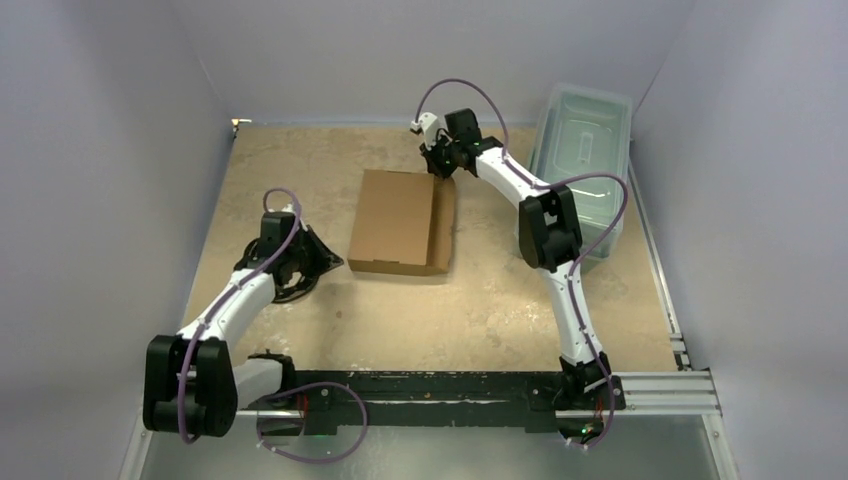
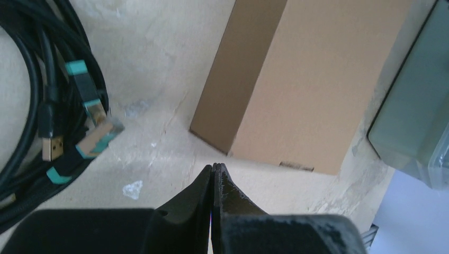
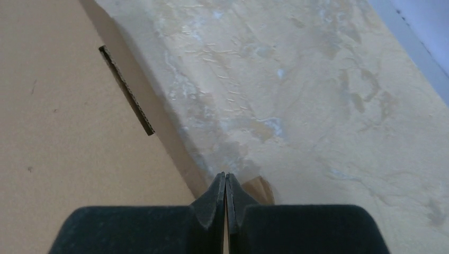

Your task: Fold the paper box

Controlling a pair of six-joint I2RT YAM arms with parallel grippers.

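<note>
The paper box [image 1: 400, 222] is a closed, shallow brown cardboard box lying flat in the middle of the table. My left gripper [image 1: 330, 262] is shut with nothing in it, low over the table and a little off the box's near-left corner [image 2: 212, 140]; in the left wrist view its fingertips [image 2: 214, 167] meet. My right gripper [image 1: 441, 171] hangs over the box's far-right corner, shut too. In the right wrist view its tips [image 3: 225, 175] press together at the box's edge [image 3: 63, 132], with a small cardboard tab [image 3: 263, 190] showing just behind them.
A clear plastic lidded bin [image 1: 585, 135] stands at the back right, also seen in the left wrist view [image 2: 418, 121]. Black cables with teal plugs [image 2: 58, 111] lie coiled on the table at the left of that view. The sandy tabletop [image 1: 480, 310] is enclosed by pale walls.
</note>
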